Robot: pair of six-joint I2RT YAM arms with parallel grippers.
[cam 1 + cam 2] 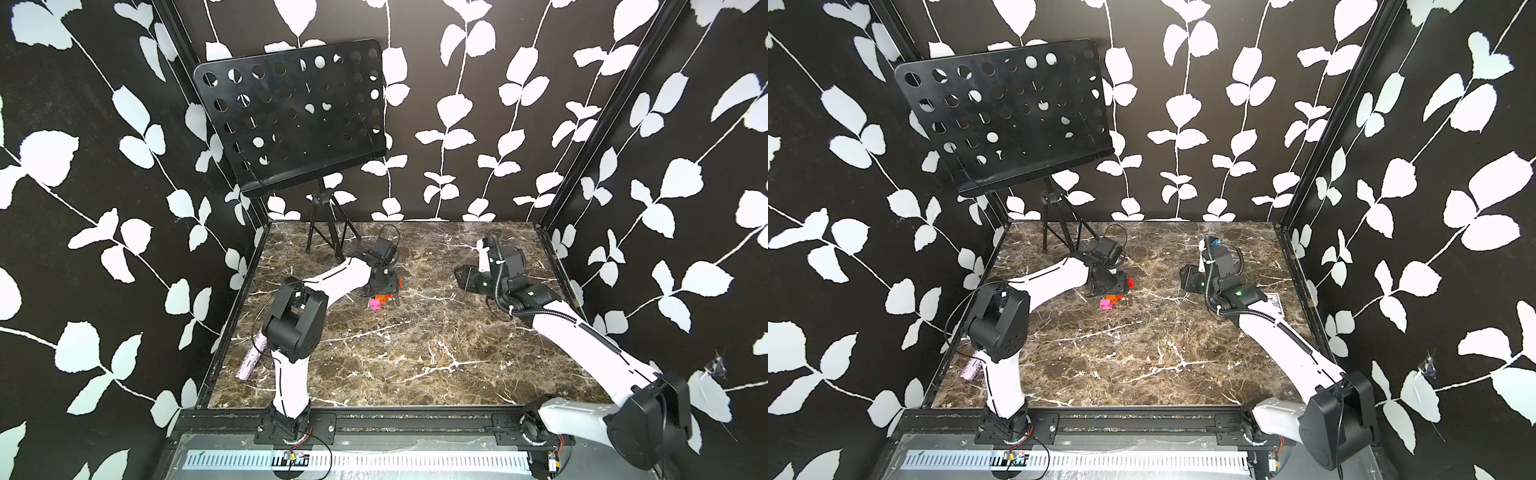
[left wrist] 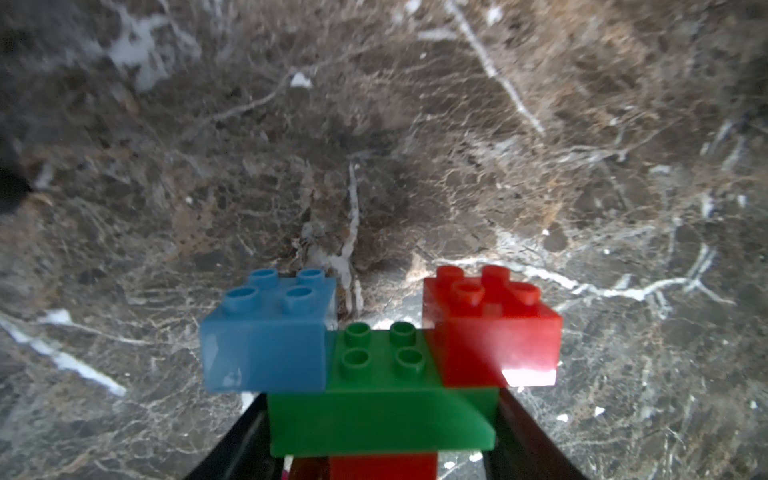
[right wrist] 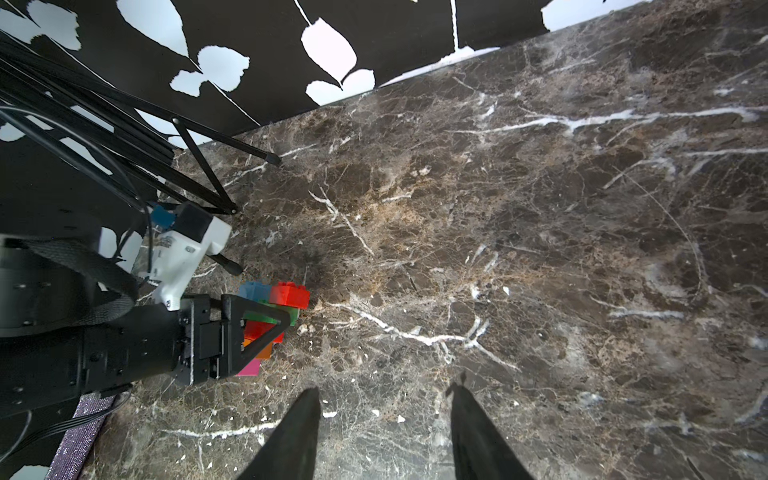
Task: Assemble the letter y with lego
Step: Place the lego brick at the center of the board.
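The letter y (image 3: 286,316) is a joined cluster of lego at the left middle of the marble table. In the left wrist view a blue brick (image 2: 266,345) and a red brick (image 2: 490,328) sit on the two ends of a green bar (image 2: 382,415), with a red stem brick (image 2: 382,467) below it. In both top views the orange brick (image 1: 380,298) and pink brick (image 1: 376,304) stick out toward the front. My left gripper (image 2: 382,419) is shut on the green bar's ends. My right gripper (image 3: 384,392) hangs open and empty, well right of the cluster.
A black perforated music stand (image 1: 291,116) stands on tripod legs (image 1: 328,237) at the back left, just behind the left arm. A glittery purple cylinder (image 1: 251,361) lies by the left table edge. Patterned walls enclose three sides.
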